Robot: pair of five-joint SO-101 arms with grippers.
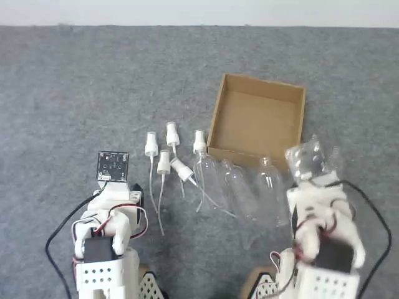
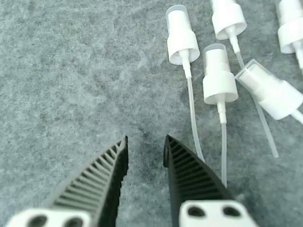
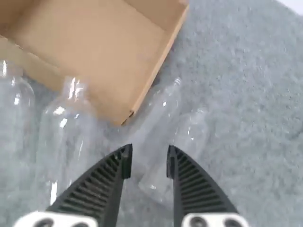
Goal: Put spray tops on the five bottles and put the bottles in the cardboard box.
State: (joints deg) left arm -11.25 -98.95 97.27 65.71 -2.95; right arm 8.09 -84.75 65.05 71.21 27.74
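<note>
Two grippers, five bottles, five spray tops, one cardboard box.

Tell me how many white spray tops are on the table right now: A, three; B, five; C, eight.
B: the high view shows five white spray tops, clustered on the grey table beside the cardboard box.
</note>
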